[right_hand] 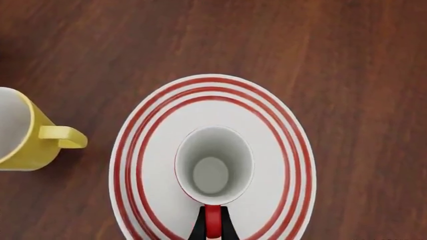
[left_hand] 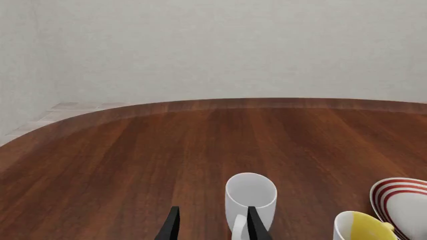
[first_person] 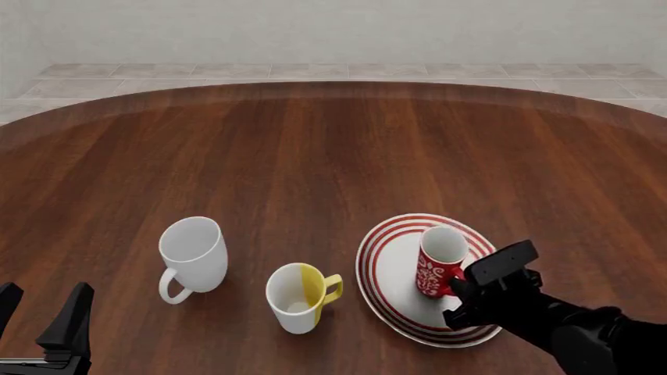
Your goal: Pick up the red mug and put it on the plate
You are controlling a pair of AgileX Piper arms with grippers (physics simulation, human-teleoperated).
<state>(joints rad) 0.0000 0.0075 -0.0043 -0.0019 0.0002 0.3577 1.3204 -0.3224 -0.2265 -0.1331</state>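
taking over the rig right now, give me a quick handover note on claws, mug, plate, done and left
Right claw: shut on the red mug's handle.
Left claw: open, holding nothing, low at the table's near left, by the white mug.
Red mug: upright over the plate's middle; whether it rests on it cannot be told.
Done: mug brought to the plate.
Left: open the right claw and back off without tipping the mug.

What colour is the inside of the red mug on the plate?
White inside the red mug, seen best in the right wrist view, looking straight down into it.

Right end effector (first_person: 466,291): matte black, blocky. Left end effector (first_person: 42,319): black tapered fingers.
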